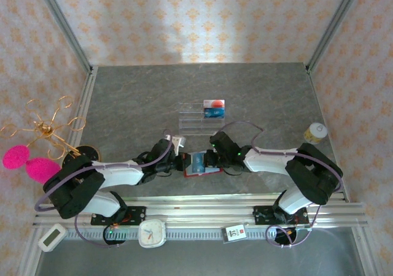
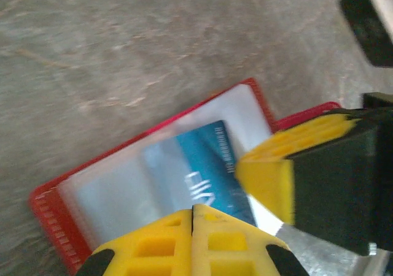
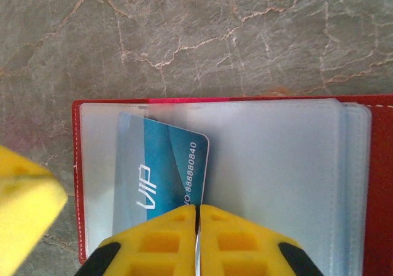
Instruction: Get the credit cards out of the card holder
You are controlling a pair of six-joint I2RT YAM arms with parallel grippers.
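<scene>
- Table: grey, marbled top, lay under both grippers.
- Clear acrylic stepped rack: stood beyond the left gripper and the right gripper, apart from both.
- Small round container with white lid: well out to the right of the right gripper, by the table's edge.
- Gold wire ornament: far to the left of the left gripper.
- Pink pompoms: two, just beside the ornament.
- White square clock: behind the left gripper, on the near rail.
- Small white device with a screen: behind and far left of the left gripper.
- White tag: behind the right gripper.

Bright light, blurred left wrist view
</scene>
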